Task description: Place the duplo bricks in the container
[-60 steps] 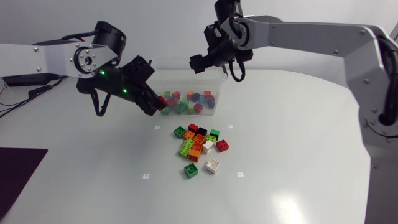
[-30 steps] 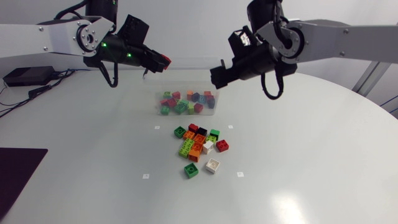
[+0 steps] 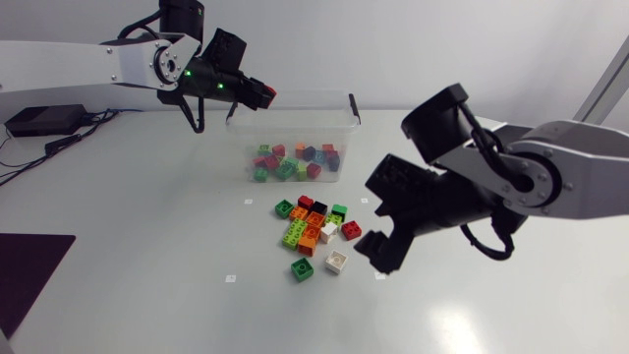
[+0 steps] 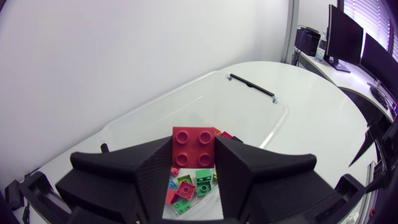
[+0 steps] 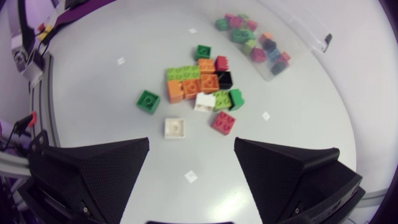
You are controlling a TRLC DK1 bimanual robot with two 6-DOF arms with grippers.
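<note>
My left gripper (image 3: 257, 93) is shut on a red duplo brick (image 3: 263, 95) and hangs over the back left rim of the clear container (image 3: 339, 123). In the left wrist view the red brick (image 4: 193, 147) sits clamped between both fingers, with the container (image 4: 249, 106) and its several coloured bricks below and ahead. A pile of loose bricks (image 3: 314, 228) lies on the table in front of the container. My right gripper (image 3: 373, 221) is open just right of the pile. In its own view the right gripper (image 5: 193, 149) spreads wide above the pile (image 5: 202, 84).
A white brick (image 3: 336, 262) and a green brick (image 3: 303, 270) lie a little apart at the pile's near side. A black mat (image 3: 25, 275) covers the table's left front corner. Small white marks dot the table around the pile.
The left gripper rose with the red brick from the container's front to above its back left rim. The right arm swung from above the container down to the right of the pile.
</note>
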